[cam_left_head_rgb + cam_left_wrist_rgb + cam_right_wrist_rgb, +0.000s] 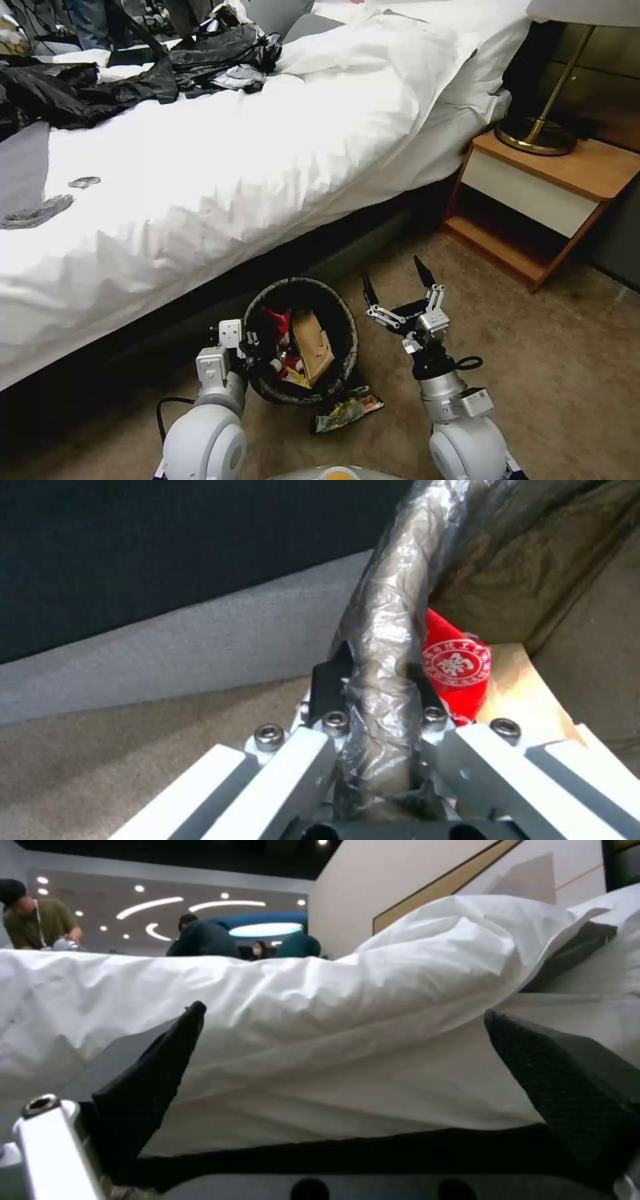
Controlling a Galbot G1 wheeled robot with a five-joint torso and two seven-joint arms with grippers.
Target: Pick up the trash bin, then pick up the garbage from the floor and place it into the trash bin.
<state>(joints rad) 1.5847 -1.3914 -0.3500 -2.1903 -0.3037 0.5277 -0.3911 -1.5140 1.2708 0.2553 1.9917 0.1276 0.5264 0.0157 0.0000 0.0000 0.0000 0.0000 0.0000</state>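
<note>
Trash bin (301, 293) is seen lower centre of the head view, on the floor by the bed (233, 147) — rim clamped by the left pincer (252, 347), liner pinched too. Right pincer (399, 287) is spread wide, empty, beside the bin. Light, thin-walled, slippery film — rim grip is judged best. Wrapper (347, 410) is left on the floor. Red cup (457, 667) carries a round white seal, illegible.

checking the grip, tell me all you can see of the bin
The bin is small and round, lined with a dark translucent bag folded over its rim. It sits on the carpet beside the bed, holding a red cup, tan paper and wrappers. The left gripper is shut on its left rim.
</note>
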